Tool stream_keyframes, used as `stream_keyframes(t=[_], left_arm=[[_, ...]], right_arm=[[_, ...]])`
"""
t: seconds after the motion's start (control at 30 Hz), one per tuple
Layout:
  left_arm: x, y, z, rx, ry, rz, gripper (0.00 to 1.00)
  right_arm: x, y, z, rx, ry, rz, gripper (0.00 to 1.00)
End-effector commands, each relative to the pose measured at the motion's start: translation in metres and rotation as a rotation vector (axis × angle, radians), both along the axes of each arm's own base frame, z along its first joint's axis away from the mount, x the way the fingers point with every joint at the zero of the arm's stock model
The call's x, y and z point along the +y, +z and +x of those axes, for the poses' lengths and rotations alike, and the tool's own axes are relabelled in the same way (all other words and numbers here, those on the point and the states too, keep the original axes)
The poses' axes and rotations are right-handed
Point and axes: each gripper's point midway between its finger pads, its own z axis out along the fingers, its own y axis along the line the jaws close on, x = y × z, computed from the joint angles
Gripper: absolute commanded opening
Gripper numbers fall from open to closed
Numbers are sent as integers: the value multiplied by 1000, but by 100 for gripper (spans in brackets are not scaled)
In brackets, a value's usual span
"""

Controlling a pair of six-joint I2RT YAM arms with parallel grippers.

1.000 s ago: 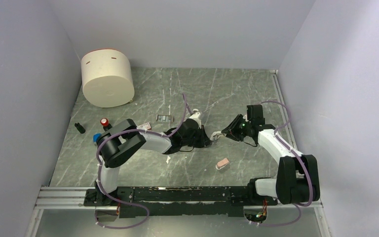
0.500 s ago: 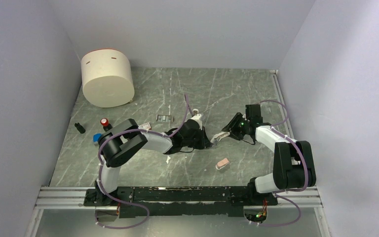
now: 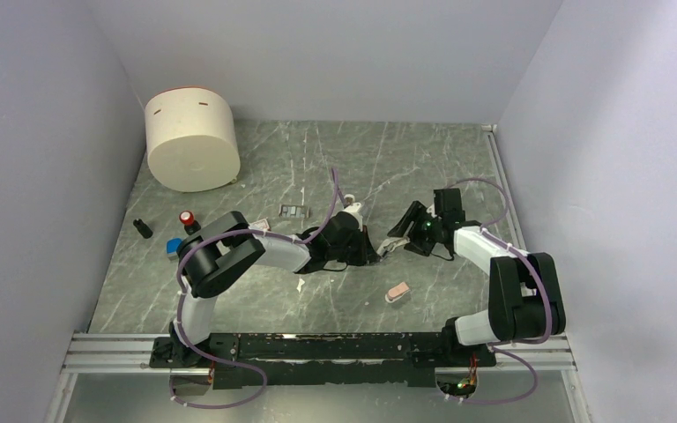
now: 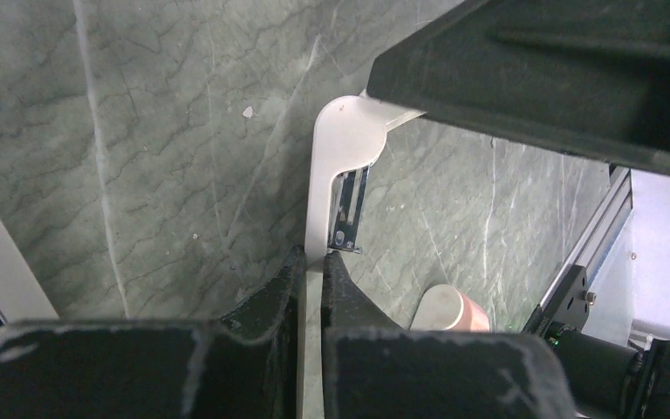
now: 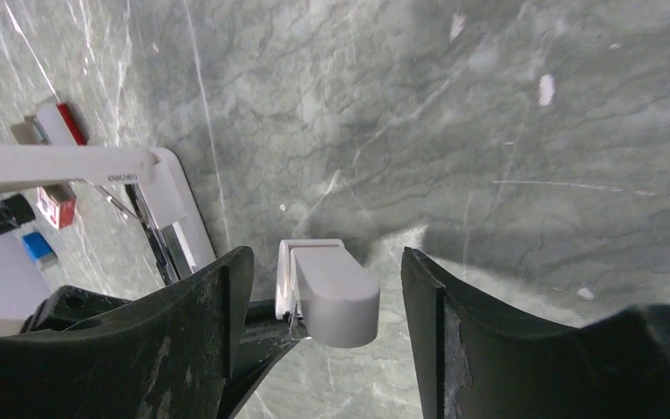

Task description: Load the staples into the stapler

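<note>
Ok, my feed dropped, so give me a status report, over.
Left gripper shut on the stapler. Right gripper open, jaws either side of a short pale piece. Staples not loaded.

Pale lilac-grey walls box in the table on three sides. Its top is grey-green, stone-patterned, veined with white. An aluminium rail runs along the near edge. The light is soft and even.
</note>
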Motion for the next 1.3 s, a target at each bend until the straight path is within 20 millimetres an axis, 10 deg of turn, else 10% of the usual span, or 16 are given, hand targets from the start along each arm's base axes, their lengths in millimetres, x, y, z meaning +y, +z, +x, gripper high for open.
stream_keyframes(t=[0.0,0.6,1.27], left_arm=[[-3,-4,-2,19,-6,9,9],[-1,7,1,15,-12,-10,26],[37,88,21,-180,118,0,41]], right_arm=[[10,-1,-9,3,42,-10,67],[14,-18,-6,36,21,-132,30],[26,-2,61,-56,139,-525,31]])
